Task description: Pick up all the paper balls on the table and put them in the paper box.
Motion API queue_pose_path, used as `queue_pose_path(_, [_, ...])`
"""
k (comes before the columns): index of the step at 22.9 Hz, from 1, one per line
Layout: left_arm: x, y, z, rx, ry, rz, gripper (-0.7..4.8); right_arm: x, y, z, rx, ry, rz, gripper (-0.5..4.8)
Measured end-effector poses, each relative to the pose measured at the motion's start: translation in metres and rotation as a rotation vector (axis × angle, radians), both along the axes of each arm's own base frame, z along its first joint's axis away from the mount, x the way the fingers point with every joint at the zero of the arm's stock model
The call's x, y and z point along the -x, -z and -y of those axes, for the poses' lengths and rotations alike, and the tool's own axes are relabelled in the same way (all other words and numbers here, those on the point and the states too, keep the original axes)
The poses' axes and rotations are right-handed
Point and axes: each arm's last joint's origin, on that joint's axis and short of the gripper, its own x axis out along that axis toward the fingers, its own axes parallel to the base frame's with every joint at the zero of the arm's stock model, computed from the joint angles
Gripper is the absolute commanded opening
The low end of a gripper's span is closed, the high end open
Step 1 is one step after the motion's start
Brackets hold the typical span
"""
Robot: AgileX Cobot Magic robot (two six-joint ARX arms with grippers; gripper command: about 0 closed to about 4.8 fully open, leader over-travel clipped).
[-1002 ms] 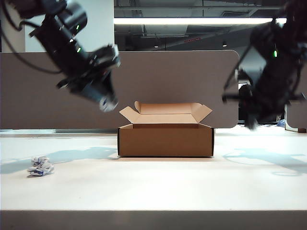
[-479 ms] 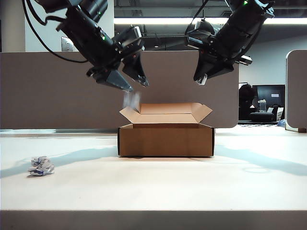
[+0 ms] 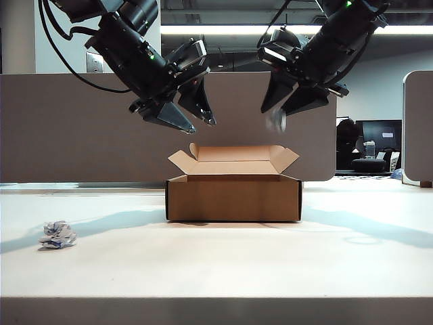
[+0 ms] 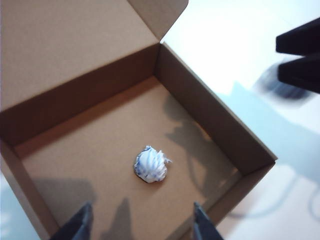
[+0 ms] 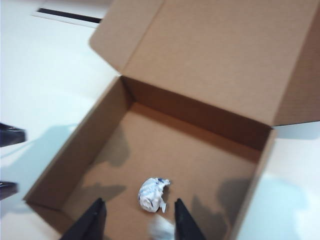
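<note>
Exterior view puts the paper box (image 3: 233, 188) on the table (image 3: 216, 267), its hinged lid open at the back, and everything else can be placed from that box. Above the box's left rim hangs the left gripper (image 3: 191, 124), its two dark fingers spread apart and pointing down toward the opening, with nothing between them. Above the box's right rim hangs the right gripper (image 3: 284, 107), its fingers likewise parted; just under its tips a small pale blurred wad (image 3: 275, 120) is in the air over the right rear flap, touching neither finger as far as the blur lets one tell. Well to the left of the box, alone on the white tabletop, lies a crumpled paper ball (image 3: 58, 234) with blue print. Left wrist view looks down into the box (image 4: 150, 65) past the left gripper (image 4: 140, 225), whose separated fingertips (image 4: 82, 225) frame an empty gap, and a white ball (image 4: 151, 165) rests on the cardboard floor near the middle. Right wrist view shows the same box (image 5: 210, 55) from the opposite side, the same ball (image 5: 152, 194) lying on the floor inside, and a second pale smear (image 5: 161, 229) between the open fingers of the right gripper (image 5: 137, 222).
</note>
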Motion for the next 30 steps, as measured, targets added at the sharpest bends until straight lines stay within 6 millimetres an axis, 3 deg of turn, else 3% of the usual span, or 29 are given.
queue_pose_path(8, [0.002, 0.004, -0.004, -0.062, -0.022, -0.031, 2.46, -0.001, -0.002, -0.001, -0.045, -0.032, 0.003, 2.17])
queue_pose_path(9, [0.007, 0.008, -0.009, -0.139, -0.033, -0.079, 2.47, -0.001, -0.001, 0.003, -0.022, -0.017, 0.008, 2.2])
queue_pose_path(11, [0.023, 0.014, -0.021, -0.303, -0.055, -0.216, 2.46, -0.003, 0.002, 0.012, 0.111, 0.082, 0.02, 2.76])
queue_pose_path(13, [0.039, 0.013, -0.032, -0.434, -0.078, -0.329, 2.46, -0.004, 0.008, 0.026, 0.244, 0.215, -0.007, 2.76])
queue_pose_path(15, [0.056, 0.003, -0.039, -0.477, -0.081, -0.393, 2.46, -0.004, 0.01, 0.038, 0.29, 0.275, -0.032, 2.76])
queue_pose_path(21, [0.08, -0.019, -0.048, -0.466, -0.11, -0.414, 2.46, -0.002, 0.014, 0.042, 0.32, 0.289, -0.082, 2.75])
queue_pose_path(24, [0.093, -0.013, -0.054, -0.47, -0.122, -0.442, 2.46, -0.001, 0.015, 0.042, 0.328, 0.289, -0.097, 2.74])
queue_pose_path(26, [0.116, 0.007, -0.064, -0.467, -0.129, -0.449, 2.46, 0.0, 0.015, 0.043, 0.341, 0.3, -0.101, 2.74])
queue_pose_path(30, [0.131, 0.027, -0.07, -0.449, -0.135, -0.415, 2.46, 0.002, 0.01, 0.044, 0.34, 0.31, -0.088, 2.74])
